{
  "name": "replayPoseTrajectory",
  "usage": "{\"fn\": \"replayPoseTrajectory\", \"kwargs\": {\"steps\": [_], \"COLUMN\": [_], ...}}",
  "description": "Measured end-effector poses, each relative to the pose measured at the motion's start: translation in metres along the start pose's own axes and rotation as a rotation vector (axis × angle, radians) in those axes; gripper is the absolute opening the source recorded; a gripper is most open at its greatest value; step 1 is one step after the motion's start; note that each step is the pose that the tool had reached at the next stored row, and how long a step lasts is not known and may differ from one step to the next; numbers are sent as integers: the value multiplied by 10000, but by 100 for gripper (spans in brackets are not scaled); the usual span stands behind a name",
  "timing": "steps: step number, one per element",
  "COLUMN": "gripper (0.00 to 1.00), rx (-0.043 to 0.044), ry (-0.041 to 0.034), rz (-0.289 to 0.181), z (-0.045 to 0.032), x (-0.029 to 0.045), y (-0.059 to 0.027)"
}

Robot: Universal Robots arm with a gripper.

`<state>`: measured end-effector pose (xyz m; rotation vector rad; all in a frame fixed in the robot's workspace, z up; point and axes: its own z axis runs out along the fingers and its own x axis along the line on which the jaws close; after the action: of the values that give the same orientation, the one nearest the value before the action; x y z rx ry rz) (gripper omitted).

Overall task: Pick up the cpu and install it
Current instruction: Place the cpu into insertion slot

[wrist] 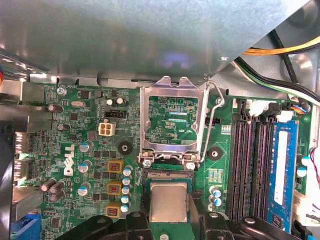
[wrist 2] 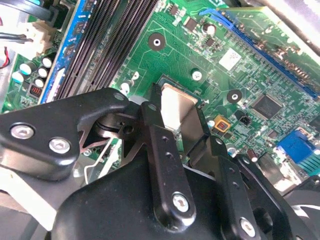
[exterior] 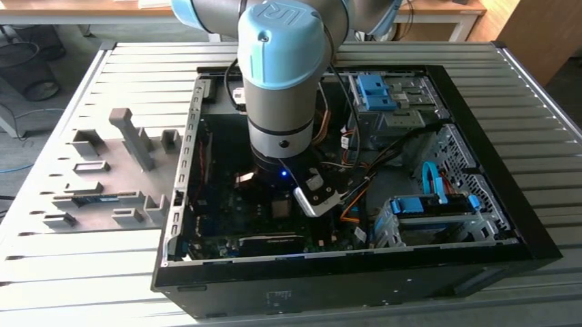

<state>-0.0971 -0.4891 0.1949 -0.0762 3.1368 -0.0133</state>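
Note:
The cpu [wrist: 169, 201], a small silvery square, sits between my gripper's [wrist: 170, 218] black fingers [wrist: 138, 221], directly over the socket opening [wrist: 168, 175] on the green motherboard [wrist: 85, 125]. In the second wrist view the cpu [wrist 2: 176, 106] shows between the same fingers [wrist 2: 156, 131], and the gripper [wrist 2: 180, 127] is shut on its edges. I cannot tell whether the chip rests in the socket or hovers just above it. The hinged metal socket frame [wrist: 172, 150] stands flipped open beyond it, its lever [wrist: 216, 102] raised. In the exterior view the arm [exterior: 282, 129] reaches down into the open computer case [exterior: 536, 238].
A grey metal box [wrist: 150, 35] overhangs the board close behind the open frame. Black memory slots [wrist: 255, 165] and a blue-labelled stick [wrist: 282, 170] lie to one side, with yellow and black cables [wrist: 280, 50] near them. Blue drive cages [exterior: 427, 211] stand at the exterior view's right.

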Motion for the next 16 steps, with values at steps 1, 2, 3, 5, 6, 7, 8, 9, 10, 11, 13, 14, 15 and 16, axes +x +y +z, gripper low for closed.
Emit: {"fn": "replayPoseTrajectory", "kwargs": {"steps": [1, 2, 3, 5, 6, 7, 8, 9, 10, 11, 13, 14, 15, 16], "gripper": [44, 44, 44, 44, 44, 44, 44, 44, 44, 44, 44, 51, 51, 51], "rx": [0, 0, 1, 11, 12, 12, 12, 12, 12, 12, 12, 12, 12, 37], "ry": [1, 1, 1, 2, 2, 1, 1, 1, 1, 1, 1, 1, 1, 1], "rz": [3, 1, -24, -48, -53, -59, -59, -59, -59, -59, -58, -58, -58, -58], "z": [-1, -1, -1, -1, -1, -1, -1, -1, -1, -1, 0, -1, 0, 2], "x": [0, 0, 3, 8, 11, 11, 11, 12, 12, 13, 14, 14, 15, 15], "y": [0, 0, 0, 1, 1, 1, 1, 1, 1, 1, 1, 1, 1, 1]}}
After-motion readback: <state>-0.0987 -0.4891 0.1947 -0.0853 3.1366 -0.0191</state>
